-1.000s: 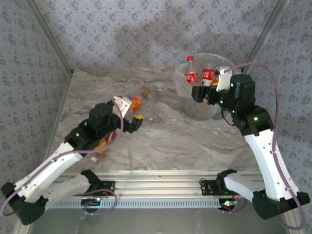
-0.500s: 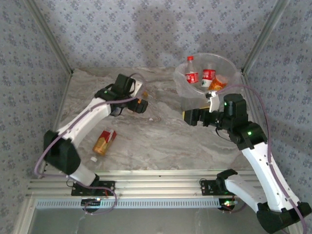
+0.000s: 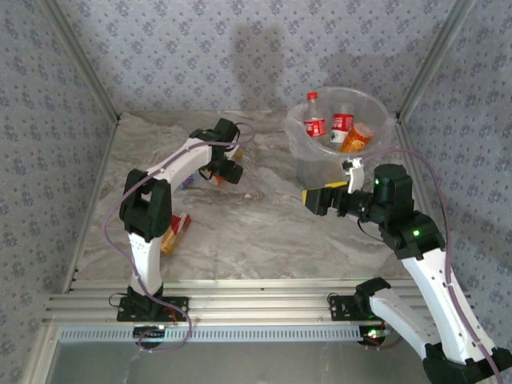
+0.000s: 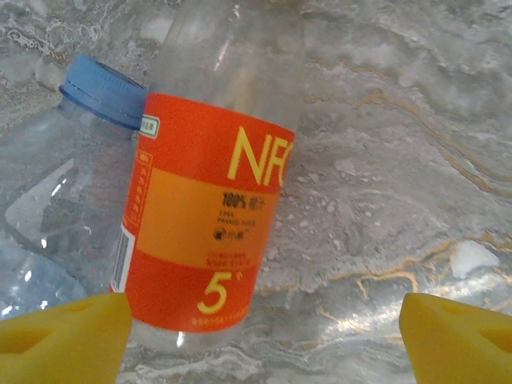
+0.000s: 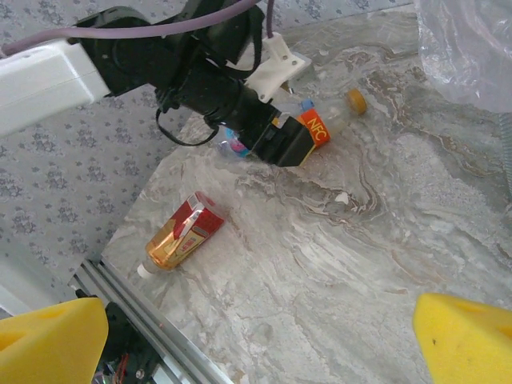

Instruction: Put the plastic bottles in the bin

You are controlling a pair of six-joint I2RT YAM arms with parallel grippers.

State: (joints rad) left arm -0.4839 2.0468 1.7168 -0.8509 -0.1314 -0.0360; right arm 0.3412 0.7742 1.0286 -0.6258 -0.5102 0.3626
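Note:
An orange-labelled plastic bottle lies on the marble table between my left gripper's open yellow pads, close against the left pad. A clear bottle with a blue cap lies beside it. From above, the left gripper sits over these bottles at the back centre-left. An amber bottle with a red label lies near the left arm's base. The bin at the back right holds three bottles, two of them red-labelled. My right gripper hangs open and empty in front of the bin.
An orange cap sits on the neck of the orange-labelled bottle. The bin's clear bag is at the right wrist view's top right. Patterned walls enclose the table on three sides; an aluminium rail runs along the near edge.
The left arm turned and came down onto the orange-labelled bottle. The right gripper came away from the bin, down toward the table's middle; an orange bottle now lies in the bin.

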